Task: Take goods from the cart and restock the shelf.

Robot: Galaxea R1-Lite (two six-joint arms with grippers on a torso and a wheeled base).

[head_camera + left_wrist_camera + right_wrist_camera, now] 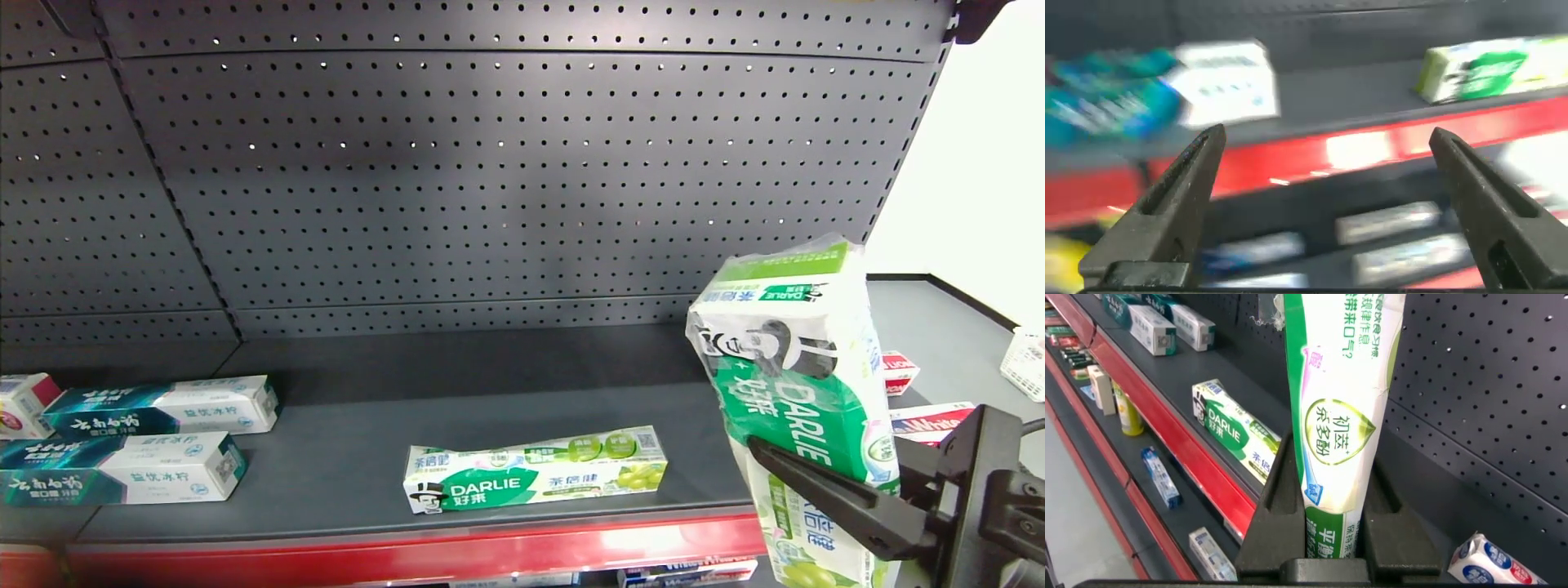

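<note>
Right gripper (788, 469) is clamped tight on the tall green toothpaste pack (788, 367), holding it upright at the right end of the dark shelf (490, 367). Left gripper (1327, 163) gapes wide with nothing between its fingers, facing the shelf's red front edge (1355, 151). On the shelf, two teal boxes (122, 467) lie at the left, and one green toothpaste box (535, 469) lies flat near the front, mid-shelf.

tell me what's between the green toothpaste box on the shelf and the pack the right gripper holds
Head view: only bare shelf between the green toothpaste box and the pack.
</note>
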